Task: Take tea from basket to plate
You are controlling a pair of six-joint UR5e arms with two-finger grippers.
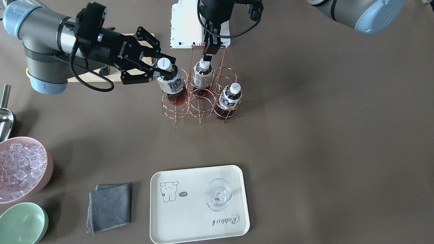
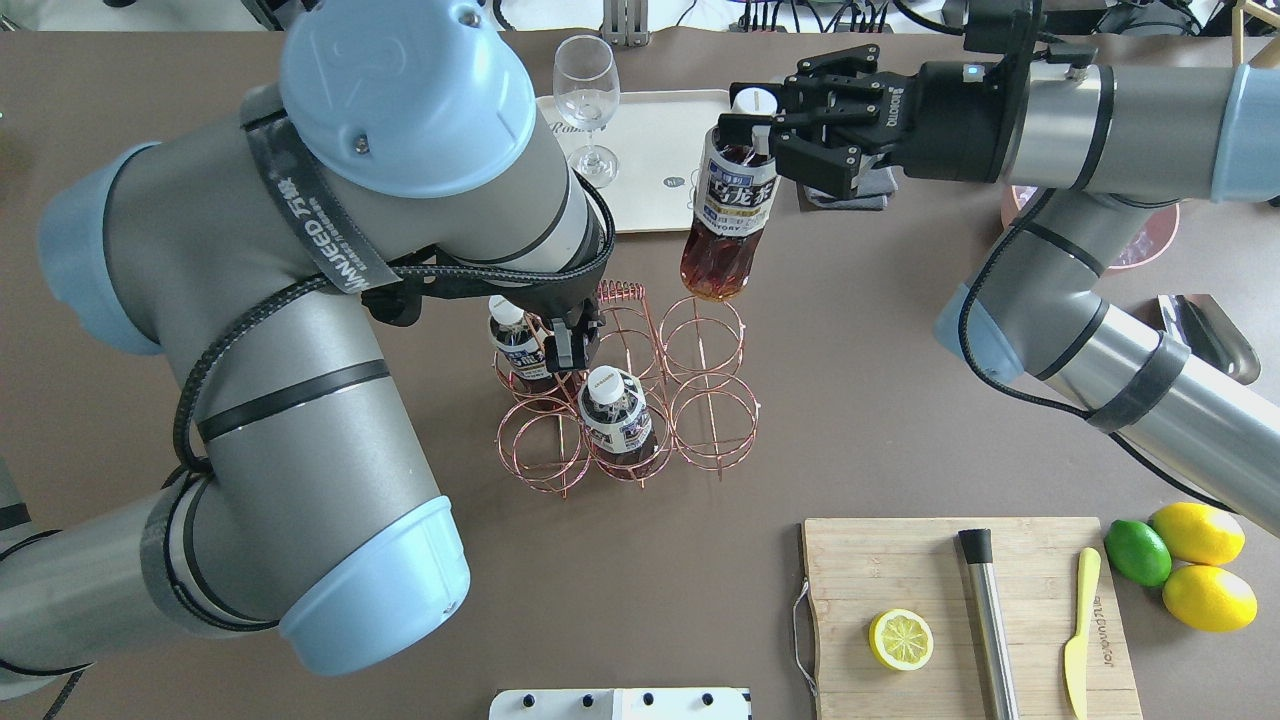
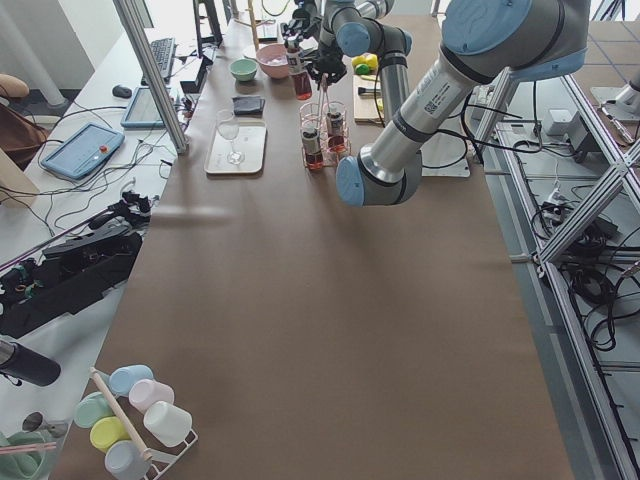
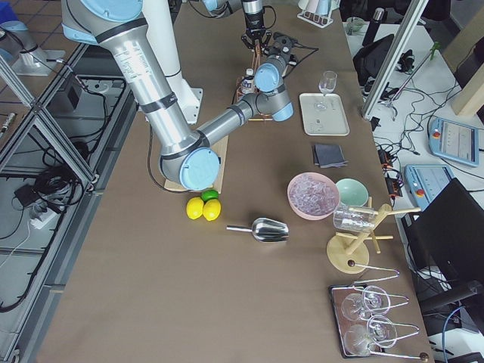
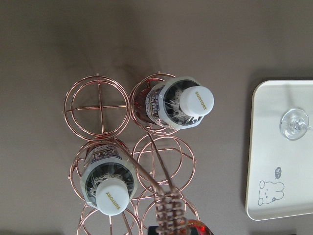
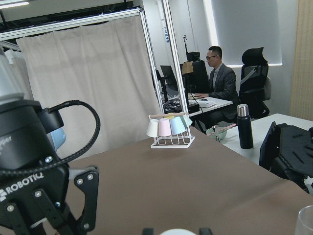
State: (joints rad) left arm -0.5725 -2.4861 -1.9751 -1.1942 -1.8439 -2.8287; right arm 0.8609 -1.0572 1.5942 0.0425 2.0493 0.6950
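Note:
My right gripper (image 2: pixel 748 125) is shut on the neck of a tea (image 2: pixel 725 215) bottle with a white cap. It holds the bottle tilted in the air, its base just above an empty corner ring of the copper wire basket (image 2: pixel 715 425). Two more tea bottles (image 1: pixel 202 76) (image 1: pixel 230 100) stand in other rings. My left gripper (image 1: pixel 211 51) points straight down at the top of the basket's tall handle (image 5: pixel 168 210) and looks shut on it. The cream plate (image 1: pixel 190 217) with the bear print lies beyond the basket, with a clear glass (image 1: pixel 218 195) standing on it.
A grey cloth (image 1: pixel 110 206), a pink bowl of ice (image 1: pixel 20 169), a green bowl (image 1: pixel 22 223) and a metal scoop (image 1: pixel 5 118) lie on my right side. A wooden cutting board (image 2: pixel 960 620) with a half lemon, beside whole lemons (image 2: pixel 1200 560), sits near my base.

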